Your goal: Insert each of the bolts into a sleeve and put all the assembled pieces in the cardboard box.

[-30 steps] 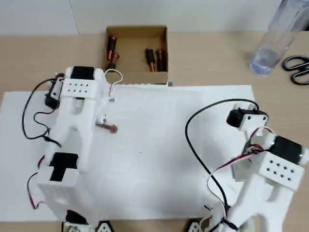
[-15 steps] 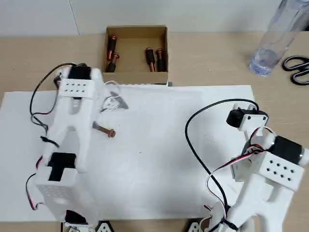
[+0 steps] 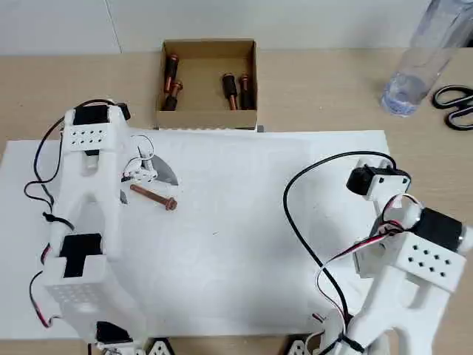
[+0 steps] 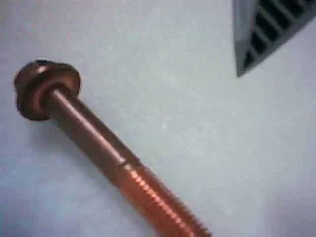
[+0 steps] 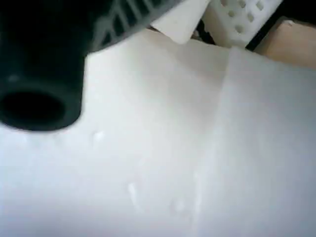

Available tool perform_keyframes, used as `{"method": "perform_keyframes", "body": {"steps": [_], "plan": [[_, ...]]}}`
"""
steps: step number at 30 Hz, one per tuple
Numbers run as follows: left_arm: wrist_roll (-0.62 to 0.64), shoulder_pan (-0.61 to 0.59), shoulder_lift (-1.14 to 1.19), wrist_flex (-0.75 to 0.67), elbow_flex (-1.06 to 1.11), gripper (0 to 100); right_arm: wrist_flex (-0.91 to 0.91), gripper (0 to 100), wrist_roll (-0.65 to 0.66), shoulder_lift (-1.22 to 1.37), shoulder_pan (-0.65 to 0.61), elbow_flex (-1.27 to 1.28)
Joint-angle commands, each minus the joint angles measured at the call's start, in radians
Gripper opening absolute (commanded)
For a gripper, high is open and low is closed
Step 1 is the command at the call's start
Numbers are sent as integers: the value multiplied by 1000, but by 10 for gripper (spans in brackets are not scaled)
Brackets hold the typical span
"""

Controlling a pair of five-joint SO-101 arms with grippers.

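Bolt (image 3: 151, 196) lies bare on the white sheet, just nearer than the left hand (image 3: 154, 176).
Long axis crosswise, head toward the right arm; left hand gapes empty, closest. Right hand (image 3: 369, 181), well apart, seems clamped on a sleeve (image 5: 39, 94); cardboard box (image 3: 207, 117) beyond.

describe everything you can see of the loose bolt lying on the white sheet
The bolt looks like copper-coloured metal, with a round flanged head, a smooth shank and a threaded far end. It carries no sleeve. It lies flat and slanted on the white sheet, in front of the cardboard box, with its head pointing toward the middle of the table. Only the sheet touches it. The left gripper hangs close beside it with its jaws apart and not around it.
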Motion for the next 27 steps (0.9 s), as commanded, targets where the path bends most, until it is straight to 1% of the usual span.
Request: {"method": "perform_keyframes", "body": {"steps": [1,3,5,7,9,10,11,14,17,22,23,27], "plan": [[28,21,-57,21,-5,383,-2,4,6,-24,12,-5],[34,18,-64,21,-1,383,-2,4,6,-24,12,-5],[41,-15,-64,21,-2,374,-2,4,6,-24,12,-5],[61,-46,-63,18,-5,337,-2,4,6,-24,12,-5],[8,-63,-54,17,-2,314,-2,4,6,-24,12,-5],[-55,-68,-54,17,-2,310,-2,4,6,-24,12,-5],[-153,-68,-55,17,-2,310,-2,4,6,-24,12,-5],[-525,-55,-58,6,-5,310,-2,4,6,-24,12,-5],[-753,-14,-55,3,-5,310,-2,4,6,-24,12,-5],[-1260,-18,-64,-21,-7,307,-2,4,8,-24,12,-5],[-1333,-18,-66,-25,-7,300,-2,4,8,-24,12,-5],[-1562,-18,-61,-26,-47,254,-2,4,8,-24,12,-3]]}}
